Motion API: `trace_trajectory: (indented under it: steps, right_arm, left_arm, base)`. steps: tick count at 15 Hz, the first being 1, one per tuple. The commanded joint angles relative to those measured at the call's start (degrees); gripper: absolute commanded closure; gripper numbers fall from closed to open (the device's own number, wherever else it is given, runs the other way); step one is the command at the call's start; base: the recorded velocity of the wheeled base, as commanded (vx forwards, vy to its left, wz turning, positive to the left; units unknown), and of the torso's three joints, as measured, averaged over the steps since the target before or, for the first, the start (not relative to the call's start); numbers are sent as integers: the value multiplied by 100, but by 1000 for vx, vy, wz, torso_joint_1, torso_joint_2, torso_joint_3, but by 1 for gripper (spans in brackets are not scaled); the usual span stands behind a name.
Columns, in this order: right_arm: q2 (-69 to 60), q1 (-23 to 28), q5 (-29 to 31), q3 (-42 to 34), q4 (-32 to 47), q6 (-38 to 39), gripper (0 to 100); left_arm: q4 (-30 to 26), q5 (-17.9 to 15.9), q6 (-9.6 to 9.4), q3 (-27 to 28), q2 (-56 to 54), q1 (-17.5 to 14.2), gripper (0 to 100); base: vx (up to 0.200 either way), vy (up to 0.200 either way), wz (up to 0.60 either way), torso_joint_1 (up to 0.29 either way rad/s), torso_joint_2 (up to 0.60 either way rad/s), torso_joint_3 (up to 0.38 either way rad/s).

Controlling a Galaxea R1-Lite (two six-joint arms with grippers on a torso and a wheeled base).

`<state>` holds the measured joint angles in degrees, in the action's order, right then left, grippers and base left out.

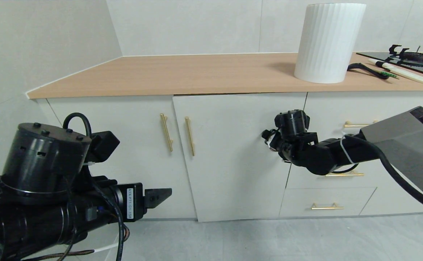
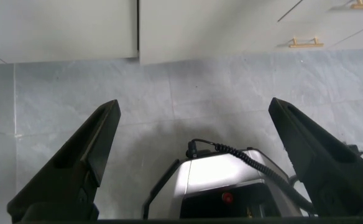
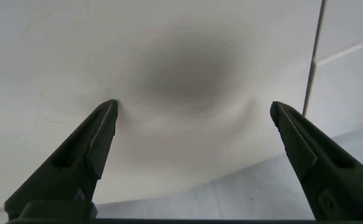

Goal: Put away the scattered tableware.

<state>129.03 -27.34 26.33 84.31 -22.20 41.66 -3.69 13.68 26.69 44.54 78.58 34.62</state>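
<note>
Several utensils lie on the wooden countertop [image 1: 182, 74] at the far right: a long white one [image 1: 403, 72], a black-handled one [image 1: 364, 67] and a small green one [image 1: 389, 75]. A tall white ribbed holder [image 1: 328, 43] stands just left of them. My right gripper [image 1: 268, 139] hangs below the counter, close against a white cabinet door [image 3: 188, 50], open [image 3: 193, 107] with nothing between its fingers. My left gripper [image 1: 158, 197] sits low at the left, in front of the cabinets. It is open [image 2: 194, 107] over the grey floor and holds nothing.
White cabinet doors with gold handles [image 1: 189, 136] run under the counter, with drawers [image 1: 327, 206] at the lower right. A black stove burner [image 1: 416, 57] sits at the counter's far right end. Walls close in on the left and behind.
</note>
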Motion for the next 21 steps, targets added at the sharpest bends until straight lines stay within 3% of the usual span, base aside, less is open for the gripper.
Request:
trace_trajectory:
  steps: [1, 4, 12, 13, 15, 16, 17, 21]
  right_arm:
    - [132, 27, 56, 103, -4, 0, 0]
    - [316, 62, 346, 323, -4, 0, 0]
    - [-97, 10, 267, -11, 14, -8, 0]
    - [-457, -87, -32, -433, 31, -17, 0]
    - [-1591, -157, -1543, -1874, -4, -175, 0]
    - [-2057, -157, -2378, -2340, -83, -448, 0]
    - [-2224, -148, -2747, -2516, -206, -606, 0]
    - [-2795, -140, -2528, -2973, -434, -834, 0]
  left_arm:
    - [0, 3, 3, 2, -1, 1, 0]
    - [0, 3, 3, 2, 8, 1, 0]
    - [0, 3, 3, 2, -9, 1, 0]
    - [0, 3, 3, 2, -9, 1, 0]
    - [0, 3, 3, 2, -18, 1, 0]
    - [0, 3, 3, 2, -18, 1, 0]
    - [0, 3, 3, 2, -18, 1, 0]
    - [9, 3, 3, 10, -203, -17, 0]
  base:
    - [0, 0, 0, 0, 0, 0]
    - [0, 0, 0, 0, 0, 0]
    - [0, 0, 0, 0, 0, 0]
    - [0, 0, 0, 0, 0, 0]
    - [0, 0, 0, 0, 0, 0]
    - [0, 0, 0, 0, 0, 0]
    - [0, 0, 0, 0, 0, 0]
    - [0, 0, 0, 0, 0, 0]
